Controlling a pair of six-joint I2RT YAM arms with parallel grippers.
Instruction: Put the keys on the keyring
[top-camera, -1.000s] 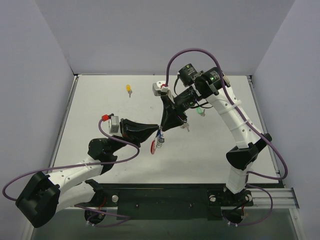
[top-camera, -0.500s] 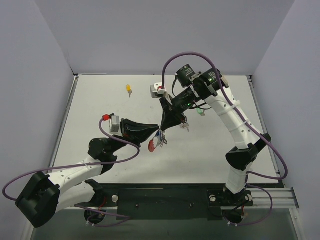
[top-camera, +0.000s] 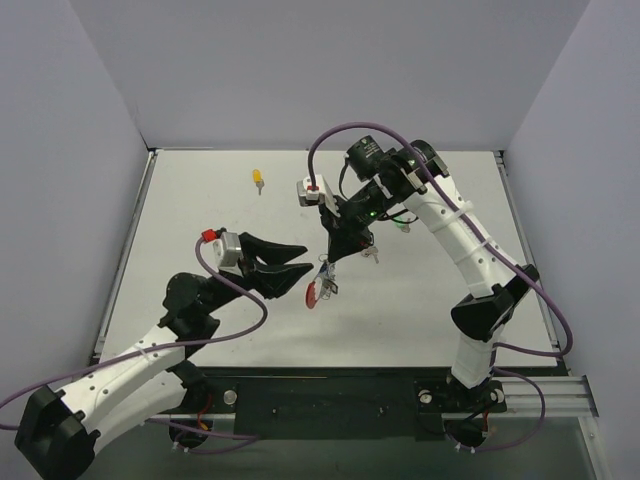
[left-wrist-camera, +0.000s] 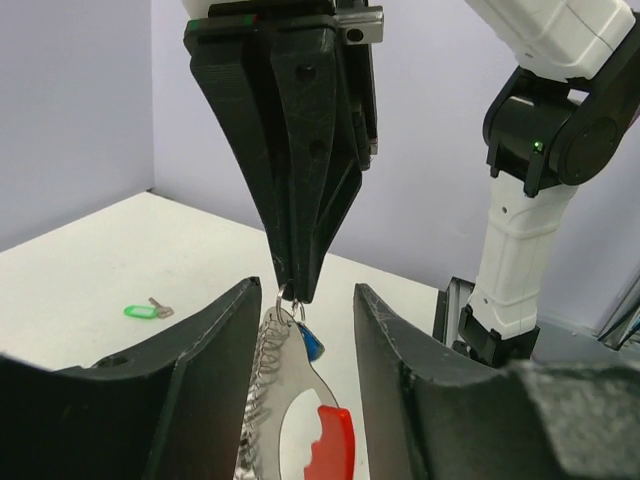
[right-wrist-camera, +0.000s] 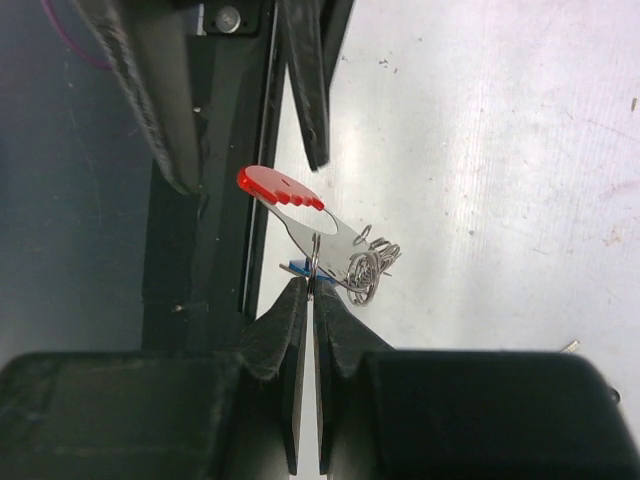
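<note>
Silver metal keyring with a red curved part (left-wrist-camera: 285, 375) hangs over the white tabletop (top-camera: 200, 200), pinched at its top by the right fingers (right-wrist-camera: 280, 335), with the left fingers (left-wrist-camera: 200, 390) wide beside it, and such a thin pinch could let it slip.

Finds smooth, bright silver metal on the keyring (left-wrist-camera: 283, 372), with a glossy red plastic arc and shiny wire coils along one edge; smooth plastic also on the blue key head (left-wrist-camera: 311, 346) and the green key (left-wrist-camera: 138, 312). Records matt black plastic on the right gripper (left-wrist-camera: 290, 288), faintly ridged, and grainier matt black on the left gripper (top-camera: 305, 258). Notes a matt white table (right-wrist-camera: 480, 150), lightly scuffed and speckled.
</note>
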